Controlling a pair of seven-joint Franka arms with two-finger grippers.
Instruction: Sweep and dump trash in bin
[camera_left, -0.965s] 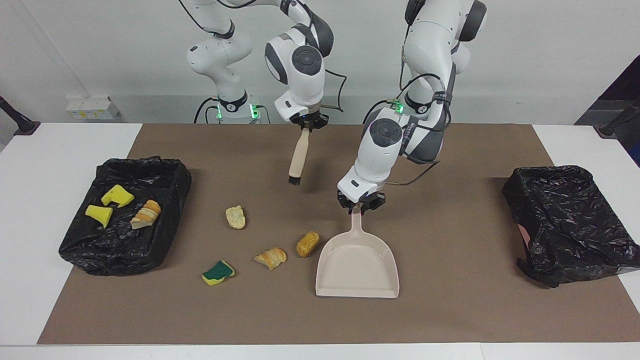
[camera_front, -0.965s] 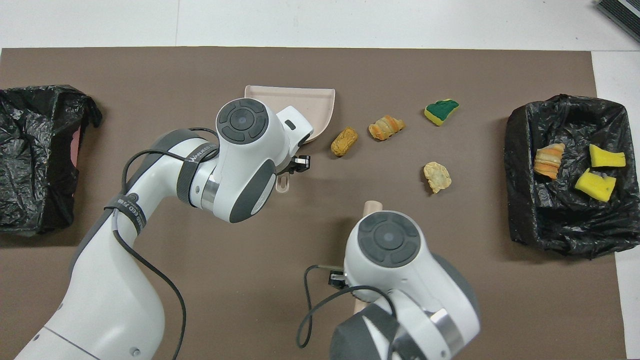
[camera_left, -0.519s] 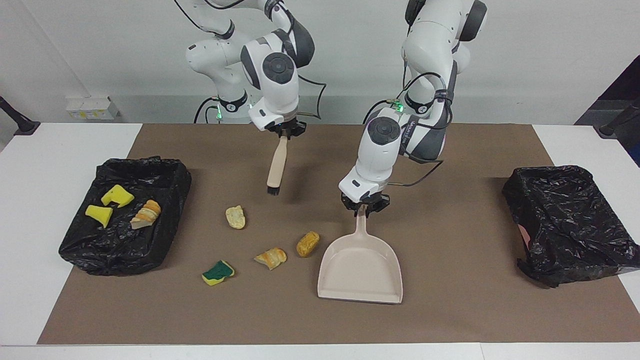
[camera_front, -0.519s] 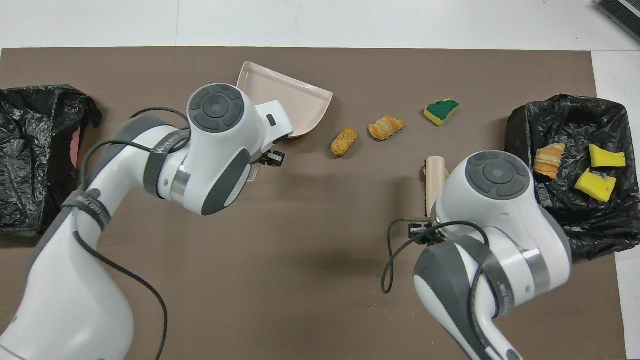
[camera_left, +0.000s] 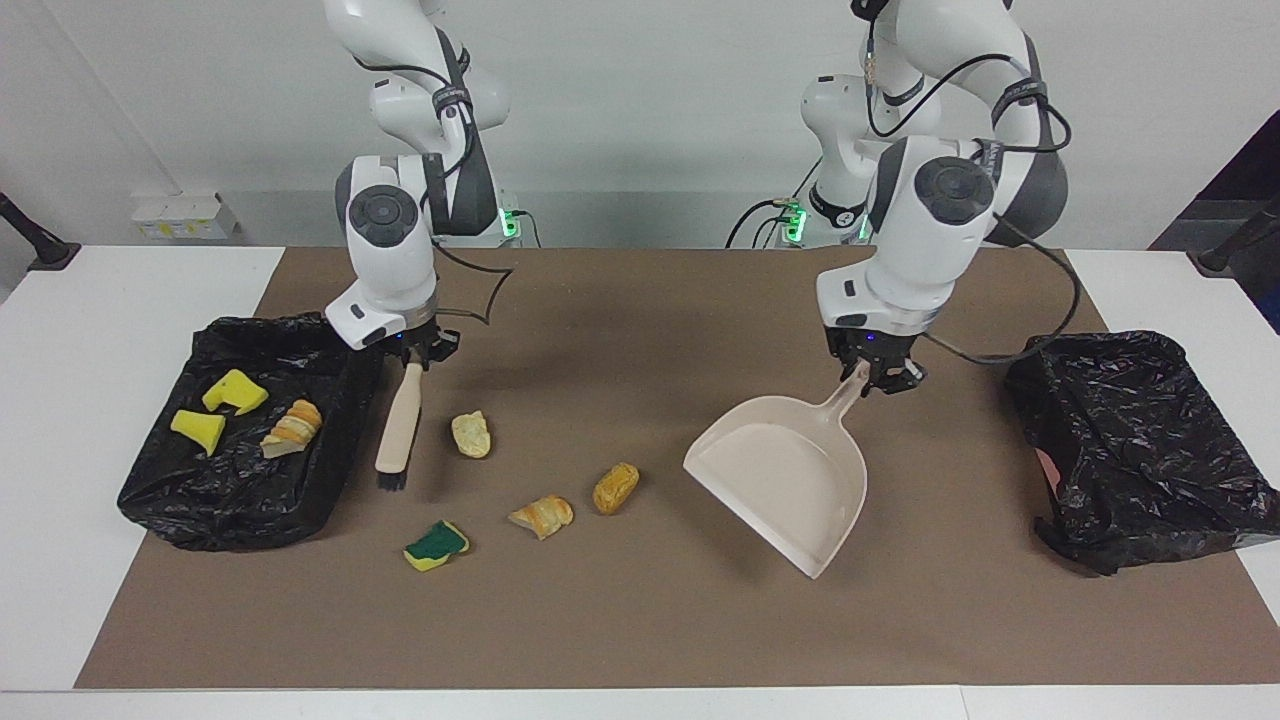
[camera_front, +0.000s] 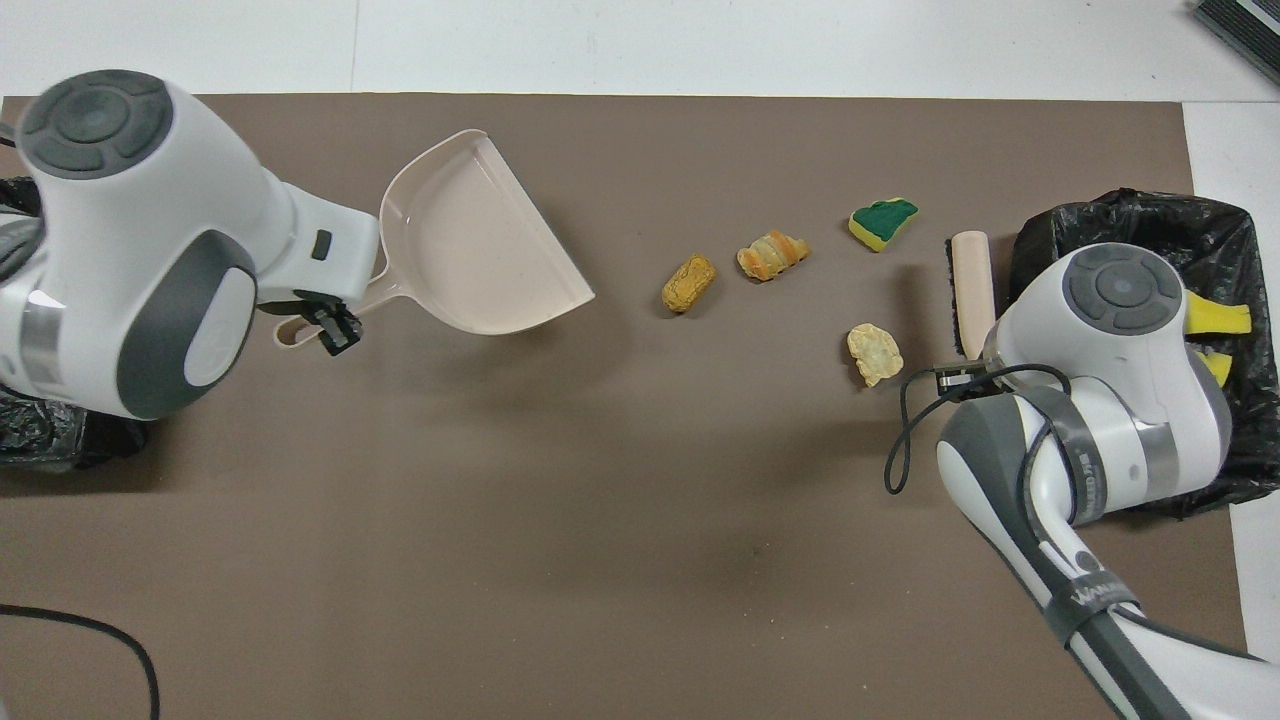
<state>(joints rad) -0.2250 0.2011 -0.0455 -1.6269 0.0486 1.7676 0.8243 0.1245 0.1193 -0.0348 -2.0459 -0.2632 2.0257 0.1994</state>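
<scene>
Our right hand (camera_left: 414, 358) clamps the brush (camera_left: 398, 425) beside the filled bin (camera_left: 330, 490); our left hand (camera_left: 876, 374) grips the raised dustpan (camera_left: 790, 480). Four trash scraps (camera_left: 540, 515) lie on the worktop between them. We should ground the pan's lip, then sweep toward it.

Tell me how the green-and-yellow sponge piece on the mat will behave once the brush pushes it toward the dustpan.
The green-and-yellow sponge piece lies flat on a broad face, so it should slide rather than roll. It looks like foam, so probably light and squashy, and bristles may flip it. The brown mat looks matte, so it may drag a little.
</scene>
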